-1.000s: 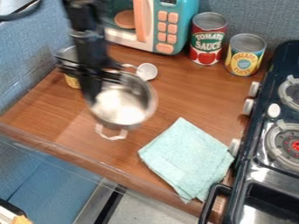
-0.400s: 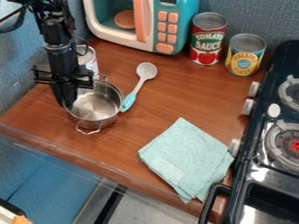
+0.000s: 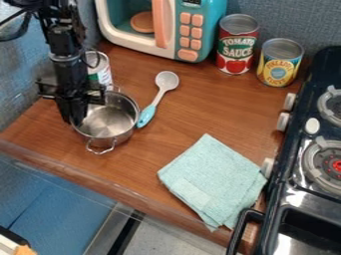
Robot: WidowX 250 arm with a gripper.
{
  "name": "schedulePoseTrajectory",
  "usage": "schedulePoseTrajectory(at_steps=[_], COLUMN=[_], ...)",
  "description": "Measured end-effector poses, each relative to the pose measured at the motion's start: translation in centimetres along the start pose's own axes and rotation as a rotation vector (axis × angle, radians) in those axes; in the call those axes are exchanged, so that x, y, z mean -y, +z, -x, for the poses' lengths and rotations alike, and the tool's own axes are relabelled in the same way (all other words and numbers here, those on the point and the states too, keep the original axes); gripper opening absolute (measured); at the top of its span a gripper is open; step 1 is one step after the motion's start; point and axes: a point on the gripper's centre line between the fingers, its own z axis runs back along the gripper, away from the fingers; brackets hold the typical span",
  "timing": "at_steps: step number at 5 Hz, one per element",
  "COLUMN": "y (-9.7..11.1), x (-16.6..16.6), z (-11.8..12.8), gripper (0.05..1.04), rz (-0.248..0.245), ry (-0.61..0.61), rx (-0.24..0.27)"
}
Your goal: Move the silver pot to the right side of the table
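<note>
At the rim of the silver pot (image 3: 114,123), gripper (image 3: 76,119) is placed, likely for moving it; grasp can't be told.

1 fixed cam, above wood counter (image 3: 206,109) & out past its front edge, looks down at steep slant twd blue back wall (image 3: 286,20); fairly close, w/ toy microwave (image 3: 215,25) cut off at top, stove (image 3: 299,200) cut off at R, counter's front edge running diag. across lower L
</note>
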Motion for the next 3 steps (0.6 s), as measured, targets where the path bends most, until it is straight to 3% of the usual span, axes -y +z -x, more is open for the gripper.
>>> schedulePoseTrajectory(at_steps=[1,2,3], y=[1.1,3.8,6.1], x=[-0.2,-0.3,0.1], z=[0.2,0.3,0.9], gripper=[0.569,0.871,1.009], rz=[-0.01,-0.01,0.033], ry=[-0.025,-0.084,-0.149], rx=[0.042,0.123,0.152])
